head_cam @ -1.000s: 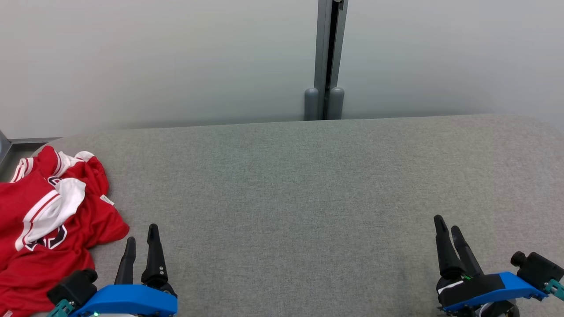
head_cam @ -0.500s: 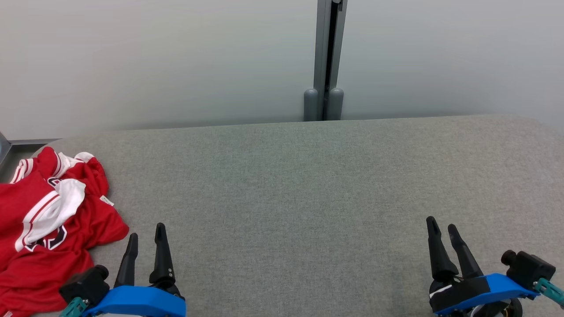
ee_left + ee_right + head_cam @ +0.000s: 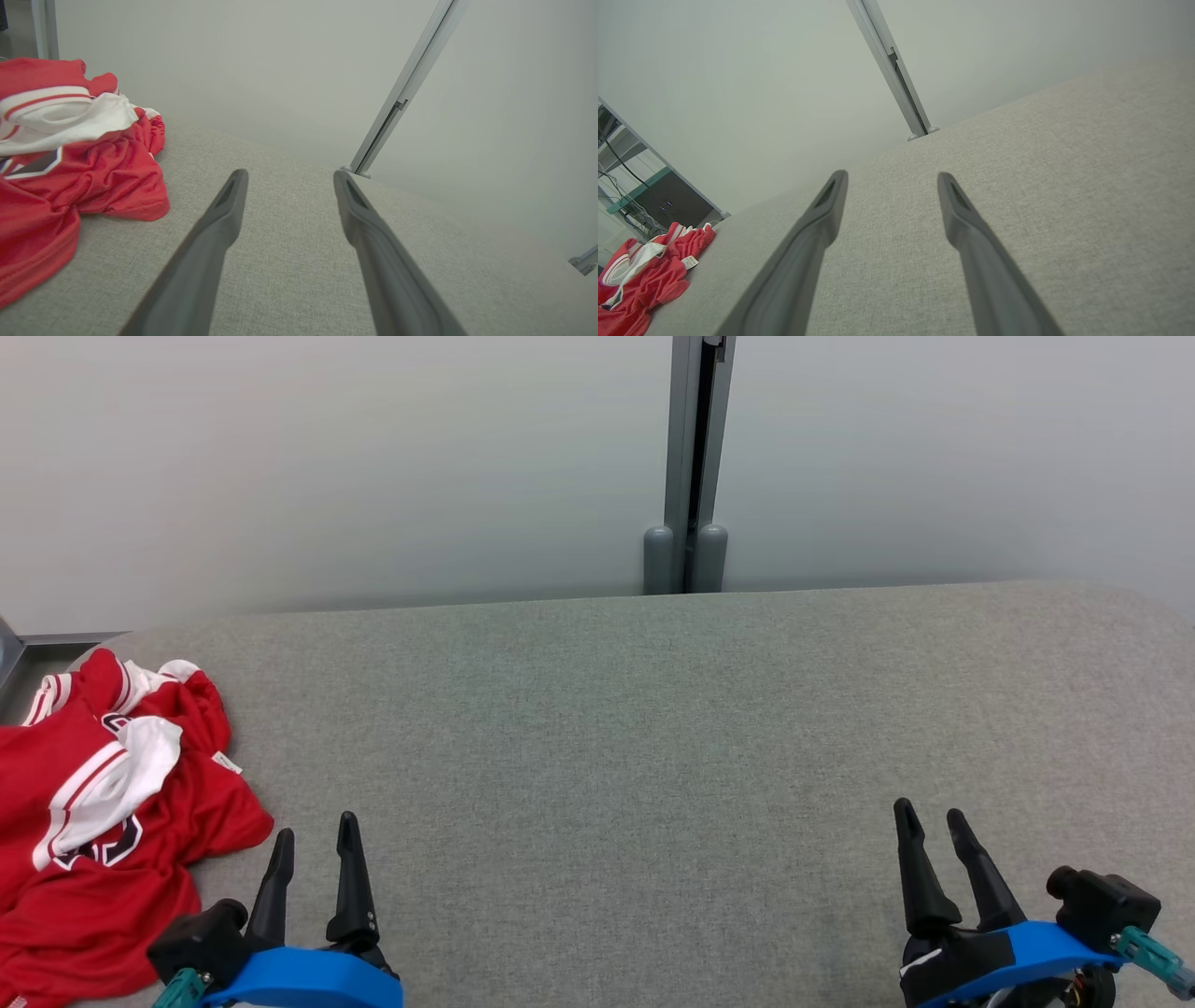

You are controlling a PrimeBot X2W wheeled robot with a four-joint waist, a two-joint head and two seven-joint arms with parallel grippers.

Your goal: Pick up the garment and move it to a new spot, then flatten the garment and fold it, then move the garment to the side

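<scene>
Garment (image 3: 103, 821) crumpled at far left of grey table (image 3: 653, 728), untouched. First step, pickup, not begun. My left gripper (image 3: 313, 831) just beside its hem, jaws apart, empty; right gripper (image 3: 929, 821) likewise, well apart. Next: left reaches leftward, pinches fabric.

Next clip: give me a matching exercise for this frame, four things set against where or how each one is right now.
Things:
1. garment
2. left gripper
3. right gripper
4. grey post

Place or state:
a. open and empty, at the lower right of the head view
b. upright behind the far edge of the table
c. crumpled in a heap at the table's left end
d. open and empty, close beside the garment, not touching it

Pairs: 1-c, 2-d, 3-a, 4-b
</scene>
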